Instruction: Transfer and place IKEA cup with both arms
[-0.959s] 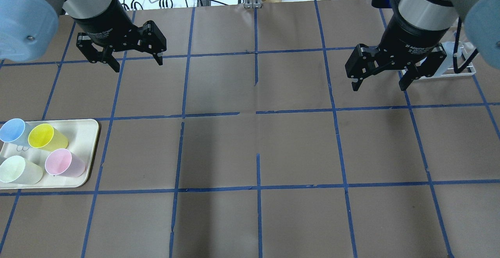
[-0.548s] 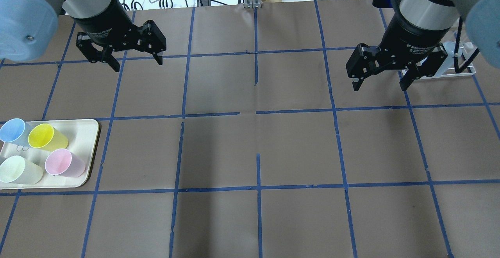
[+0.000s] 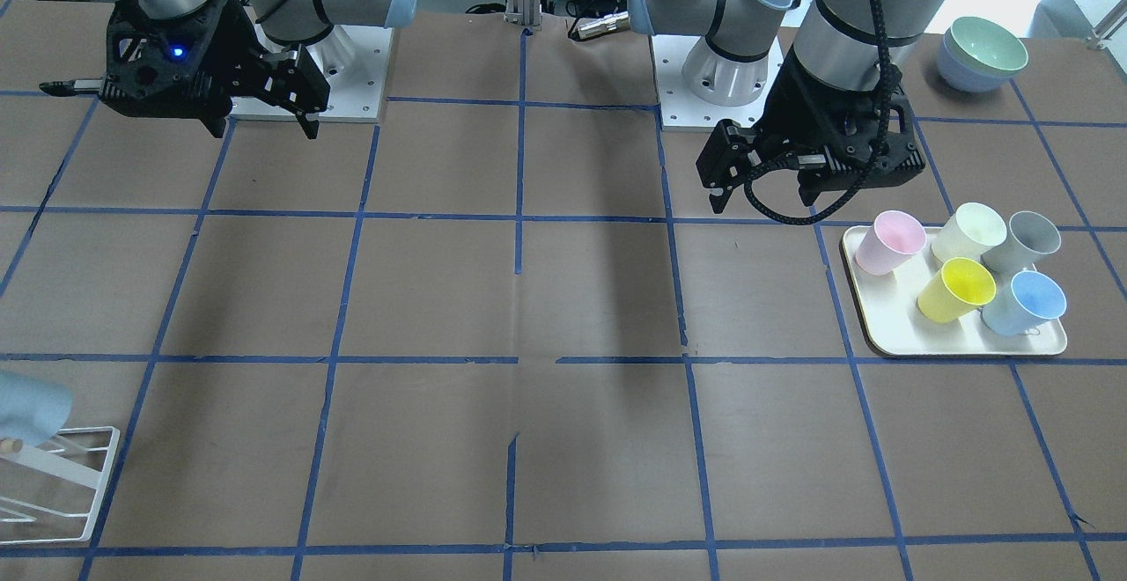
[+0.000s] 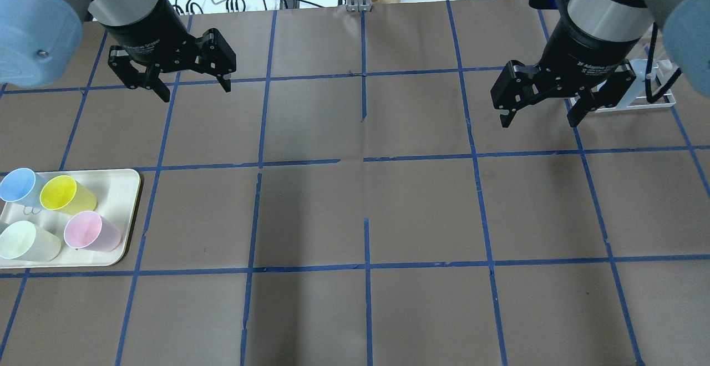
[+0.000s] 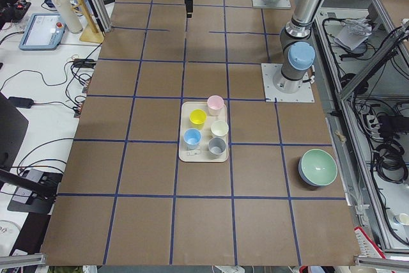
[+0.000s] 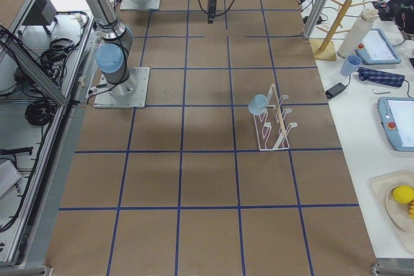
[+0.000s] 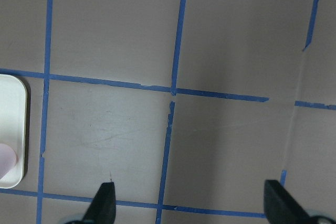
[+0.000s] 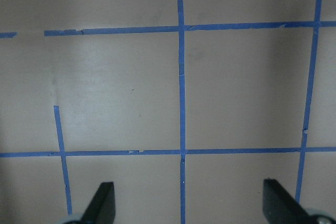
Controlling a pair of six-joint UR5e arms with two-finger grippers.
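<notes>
While both arms hang above the brown, blue-taped counter, nothing sits between their fingers. Toward the counter's left end, about midway between the robot-side edge and the far edge, lies a cream tray [image 4: 119,188] with five upright tumblers: a blue-inside cup [image 4: 16,184] with a paler outside, a yellow cup [image 4: 58,193], a pale green cup [image 4: 19,239], a pink cup [image 4: 83,230] and a grey cup [image 3: 1026,239]. The grey one is cut off in the overhead view. Closer to the robot-side edge at that same end rests a green bowl [image 3: 982,51], stacked in a bluish one.

Inward of the tray, the left gripper [image 4: 195,93] points down with its claw spread wide and holding nothing. Its wrist camera catches only the tray's corner at the view's left side, beside bare paper.

Farther right, the right gripper [image 4: 538,124] hovers likewise, claw spread and unloaded, its wrist camera looking at plain taped squares.

Toward the right end, close to the far edge, stands a white wire rack [image 6: 275,124]. The IKEA cup [image 6: 259,103] is on it, tipped over one of the pegs on the side facing the robot, well apart from both grippers.
</notes>
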